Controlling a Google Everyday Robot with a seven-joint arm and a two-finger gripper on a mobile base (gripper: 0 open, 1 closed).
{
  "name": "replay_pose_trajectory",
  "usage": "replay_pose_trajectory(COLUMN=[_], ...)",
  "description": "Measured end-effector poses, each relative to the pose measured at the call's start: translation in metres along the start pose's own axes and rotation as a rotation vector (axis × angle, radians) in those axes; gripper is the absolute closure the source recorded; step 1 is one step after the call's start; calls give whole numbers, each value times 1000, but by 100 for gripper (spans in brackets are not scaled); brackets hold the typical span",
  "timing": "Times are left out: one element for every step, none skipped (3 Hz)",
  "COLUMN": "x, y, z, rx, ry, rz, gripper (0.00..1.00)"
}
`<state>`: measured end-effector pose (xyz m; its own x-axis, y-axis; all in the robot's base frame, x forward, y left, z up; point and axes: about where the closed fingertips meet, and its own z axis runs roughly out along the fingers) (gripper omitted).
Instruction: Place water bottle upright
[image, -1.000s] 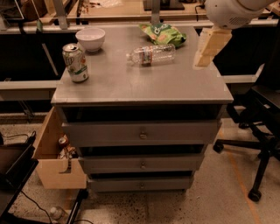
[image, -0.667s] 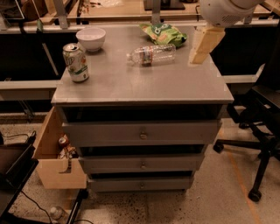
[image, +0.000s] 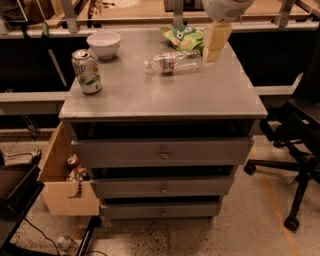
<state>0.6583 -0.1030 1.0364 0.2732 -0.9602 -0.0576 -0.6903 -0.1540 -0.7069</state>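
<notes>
Leftward and towards the far edge is where the tool (image: 213, 52) has travelled since a second ago, from out past the right-hand side of the things to a spot just beside the bottle's base end, while nothing else has shifted. Largest in view is the grey drawer cabinet (image: 160, 150), whose flat worktop (image: 160, 97) carries everything, with a black office chair (image: 300, 150) to its right and an open wooden box (image: 65, 197) of clutter low on its left. Above the back right of the worktop hangs the cream-coloured tool, slanting down from the arm; whether it is released or clenched cannot be told. Behind it lies a green crinkly snack bag (image: 182, 37), a white bowl (image: 103, 44) sits at the back left, and a green-and-white soda can (image: 86, 71) stands upright near the left edge. The water bottle (image: 172, 62) lies on its side in the back middle of the worktop, white cap (image: 147, 65) pointing left, base pointing right towards the tool, well apart from the can. It looks small, thin-walled and light, so it would probably roll at a nudge and dent under a hard squeeze. Its clear ribbed plastic is likely slippery. A hold across the body near the label band (image: 167, 63) seems best for tipping it onto its base.
</notes>
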Motion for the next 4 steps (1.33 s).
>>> replay_pose_trajectory(x=[9,19,31,33], y=[-12,-21,-28,-33], z=[47,86,127,149], rx=[-49,-85,-125,-146], ry=[21,52,101,120], rz=[-31,-42,-35,-30], gripper=[0,0,0,0])
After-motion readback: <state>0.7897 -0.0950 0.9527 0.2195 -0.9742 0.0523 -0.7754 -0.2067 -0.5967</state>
